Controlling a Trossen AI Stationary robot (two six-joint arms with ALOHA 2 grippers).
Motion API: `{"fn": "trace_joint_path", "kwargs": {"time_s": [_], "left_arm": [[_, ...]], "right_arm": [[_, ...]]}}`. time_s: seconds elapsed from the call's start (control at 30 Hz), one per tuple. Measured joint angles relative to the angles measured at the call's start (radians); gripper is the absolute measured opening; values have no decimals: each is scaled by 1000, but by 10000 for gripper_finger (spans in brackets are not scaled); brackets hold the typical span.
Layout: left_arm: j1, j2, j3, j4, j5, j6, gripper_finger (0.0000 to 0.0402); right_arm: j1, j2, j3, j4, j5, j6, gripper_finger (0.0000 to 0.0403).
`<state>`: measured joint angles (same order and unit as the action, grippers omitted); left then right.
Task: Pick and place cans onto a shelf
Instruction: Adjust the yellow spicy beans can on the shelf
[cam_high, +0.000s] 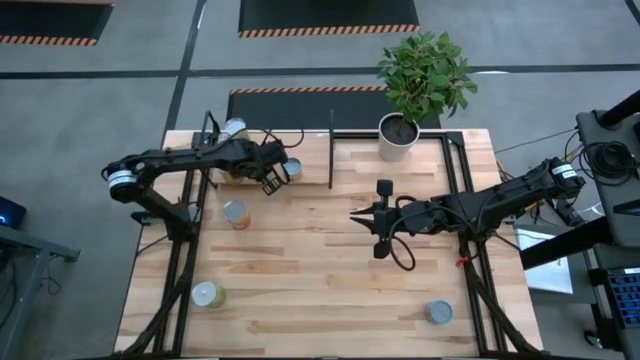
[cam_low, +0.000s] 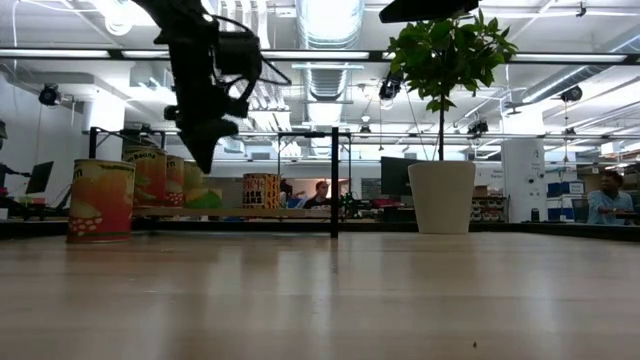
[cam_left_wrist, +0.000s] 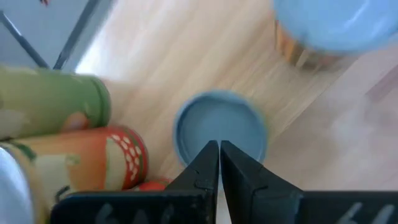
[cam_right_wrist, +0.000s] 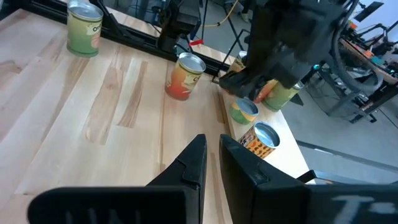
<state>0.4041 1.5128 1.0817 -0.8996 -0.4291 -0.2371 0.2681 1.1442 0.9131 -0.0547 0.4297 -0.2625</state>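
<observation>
A: How do the left gripper's fingers stand?

B: Pressed together with only a hair of gap, pinching nothing. In the left wrist view a blue-grey can top sits just beyond the tips, apart from them. In the high view the left gripper hangs at the upper left of the frame, over the shelf, with that can just beside it.

A: And the right gripper?

B: Its fingers are close together too, a narrow slit between them, and they hold nothing. From above, the right gripper is at the middle of the frame over bare bench, well apart from every can.

A: Where are the other cans?

B: One with a silvery top stands at the shelf's far left end in the upper left. An orange-labelled can stands on the bench left of centre, just in front of the shelf. A yellowish-topped can is at lower left, and a blue-topped can at lower right.

A: What does the low view add?

B: The left gripper hangs in the upper left of the frame, above a row of cans on the shelf, with the orange-labelled one nearest the camera at far left. A white plant pot stands right of centre.
</observation>
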Motion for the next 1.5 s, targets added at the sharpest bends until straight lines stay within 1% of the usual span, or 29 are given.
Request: {"fn": "trace_joint_path", "kwargs": {"time_s": [0.1, 0.27, 0.4, 0.5, 0.73, 0.83, 1.3, 1.5], "left_arm": [[-12, -37, 0, 53, 5, 0, 0], [-41, -86, 0, 207, 112, 49, 0], [-50, -79, 2, 308, 155, 87, 0], [-49, -41, 2, 340, 159, 89, 0], [-50, 44, 2, 365, 159, 90, 0], [-50, 63, 2, 363, 159, 90, 0], [-50, 67, 3, 290, 148, 45, 0], [-50, 65, 3, 285, 114, 34, 0]], "right_arm": [[0, 0, 0, 0, 0, 1, 34], [0, 0, 0, 0, 0, 1, 34], [0, 0, 0, 0, 0, 1, 34], [0, 0, 0, 0, 0, 1, 34], [0, 0, 0, 0, 0, 1, 34], [0, 0, 0, 0, 0, 1, 34], [0, 0, 0, 0, 0, 1, 34], [0, 0, 0, 0, 0, 1, 34]]}}
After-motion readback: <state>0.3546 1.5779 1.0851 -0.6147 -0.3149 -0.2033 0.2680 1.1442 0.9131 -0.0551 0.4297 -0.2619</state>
